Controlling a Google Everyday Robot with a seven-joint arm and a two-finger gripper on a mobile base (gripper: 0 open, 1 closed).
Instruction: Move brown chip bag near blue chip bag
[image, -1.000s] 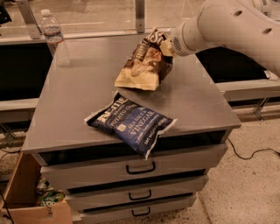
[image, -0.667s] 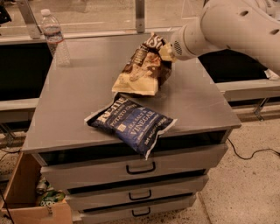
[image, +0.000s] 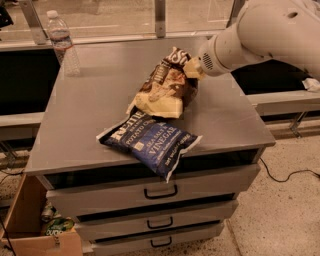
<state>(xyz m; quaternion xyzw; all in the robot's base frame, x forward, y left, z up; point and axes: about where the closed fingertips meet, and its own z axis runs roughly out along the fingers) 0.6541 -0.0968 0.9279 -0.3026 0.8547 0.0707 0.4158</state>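
Fingers of the gripper were opening at the upper right edge of the brown chip bag, just right of the frame's centre and in its upper half. The white arm entered from the upper right corner. The brown chip bag stood tilted, dark top raised toward the gripper and tan bottom resting on the grey cabinet top. Its lower edge met the upper edge of the blue chip bag, which lay flat directly below it in the frame, with one corner hanging over the cabinet's front edge. A clear water bottle stood upright at the upper left, well apart from both bags. Three drawers with handles filled the cabinet front, and a cardboard box sat on the floor at the lower left.
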